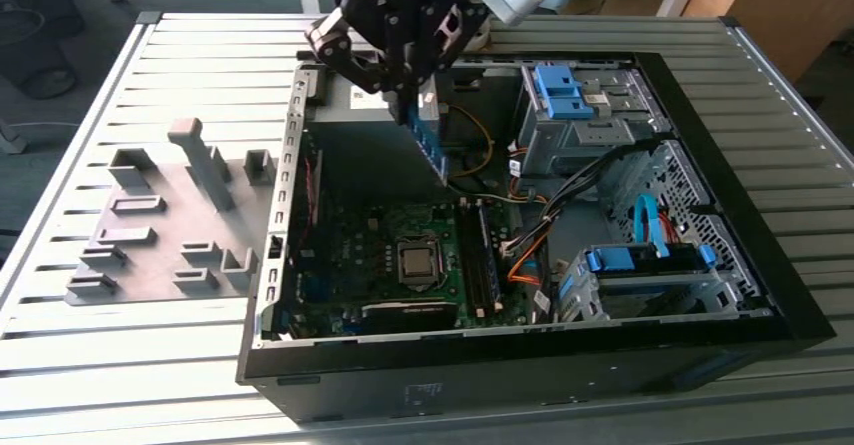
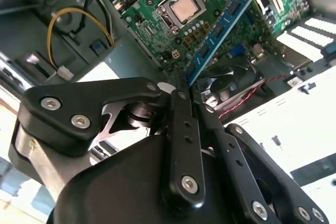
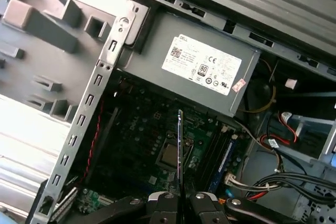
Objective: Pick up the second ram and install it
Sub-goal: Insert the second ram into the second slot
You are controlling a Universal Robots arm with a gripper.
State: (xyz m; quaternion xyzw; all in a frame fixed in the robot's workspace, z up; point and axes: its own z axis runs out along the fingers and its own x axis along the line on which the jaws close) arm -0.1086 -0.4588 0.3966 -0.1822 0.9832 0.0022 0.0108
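Exterior view first: the gripper hangs above the open computer case, over the end nearest the power supply, with its fingers closed narrowly on the upper end of the second ram. The stick is held clear of the motherboard, its long axis running steeply down from the fingers and leaning a little toward the exterior view's right, so its free end points down into the case, above the board and short of the processor socket. Two memory slots lie just beside the socket on the exterior view's right, and the held stick is well above them, not seated. A grey fixture plate with raised blocks sits on the slatted table outside the case wall.

In the second wrist view the black fingers pinch one end of the blue-green stick, whose broad face with dark chips shows; it stretches away from the gripper to the upper right, passing to the right of the socket.

In the first wrist view the stick appears edge-on as a thin line rising from the fingertips, crossing over the socket and pointing toward the grey power supply.
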